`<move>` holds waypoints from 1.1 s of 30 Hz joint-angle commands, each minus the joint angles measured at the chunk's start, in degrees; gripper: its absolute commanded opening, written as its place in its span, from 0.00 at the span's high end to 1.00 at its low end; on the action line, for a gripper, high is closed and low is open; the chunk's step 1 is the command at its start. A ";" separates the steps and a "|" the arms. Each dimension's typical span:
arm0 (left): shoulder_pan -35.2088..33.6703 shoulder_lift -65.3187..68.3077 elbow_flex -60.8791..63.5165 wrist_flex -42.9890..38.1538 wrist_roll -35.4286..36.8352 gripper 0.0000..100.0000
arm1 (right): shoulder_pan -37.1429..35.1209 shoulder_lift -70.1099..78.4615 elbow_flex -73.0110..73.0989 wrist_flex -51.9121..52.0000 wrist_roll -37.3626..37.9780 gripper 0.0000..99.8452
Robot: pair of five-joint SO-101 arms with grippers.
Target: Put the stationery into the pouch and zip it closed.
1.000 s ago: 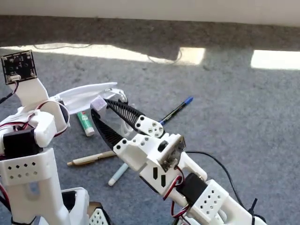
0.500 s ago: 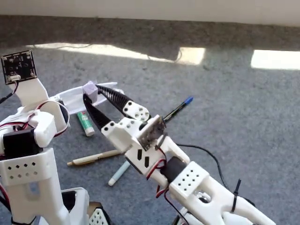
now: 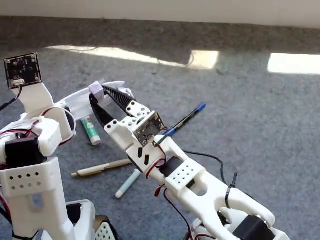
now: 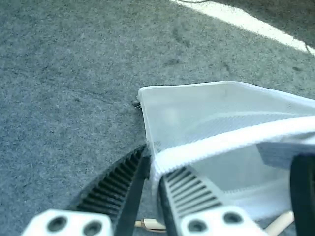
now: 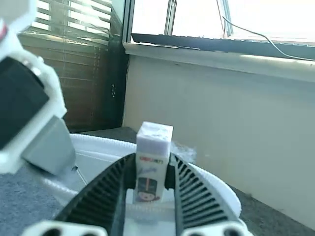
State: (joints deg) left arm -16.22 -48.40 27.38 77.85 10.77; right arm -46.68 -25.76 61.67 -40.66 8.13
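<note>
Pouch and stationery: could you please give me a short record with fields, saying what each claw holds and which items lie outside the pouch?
left claw: shut on the rim of the pouch, holding it up
right claw: shut on the eraser, at the pouch mouth
pouch state: white, unzipped, mouth open
outside, on the grey carpet: glue stick, beige pen, light blue pen, blue-capped pen
zip: not yet closed

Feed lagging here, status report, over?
Left hand shut on pouch rim. Right hand shut on eraser, over pouch. Pens, glue on carpet. Nothing blocking.
</note>
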 commanded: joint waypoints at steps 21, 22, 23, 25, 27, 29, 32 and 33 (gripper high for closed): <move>0.92 0.22 -0.66 0.00 -0.62 0.99 | 0.92 -19.47 -1.63 23.25 0.00 0.89; 0.92 0.22 -0.66 0.00 -0.62 0.99 | 0.92 -19.47 -1.63 23.78 0.00 0.89; 0.92 0.22 -0.66 0.00 -0.62 0.99 | 0.66 -19.47 -1.63 24.40 0.00 0.88; 0.92 0.22 -0.66 0.09 -0.62 0.99 | -0.31 -18.77 -1.89 25.98 0.00 0.88; 0.92 0.22 -0.66 0.09 -0.62 0.99 | -0.66 -17.89 -2.07 28.09 0.00 0.88; 0.92 0.22 -0.66 0.18 -0.62 0.99 | -0.66 -17.01 -2.15 30.11 0.00 0.88; 0.92 0.31 -0.66 0.18 -0.62 0.99 | -0.66 -17.01 -2.15 32.66 -0.09 0.82; 0.92 0.31 -0.66 0.18 -0.62 0.99 | -0.66 -17.19 -2.15 33.36 -0.70 0.81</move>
State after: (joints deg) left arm -16.04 -48.40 27.38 77.85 10.77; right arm -47.03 -42.81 61.67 -9.10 8.04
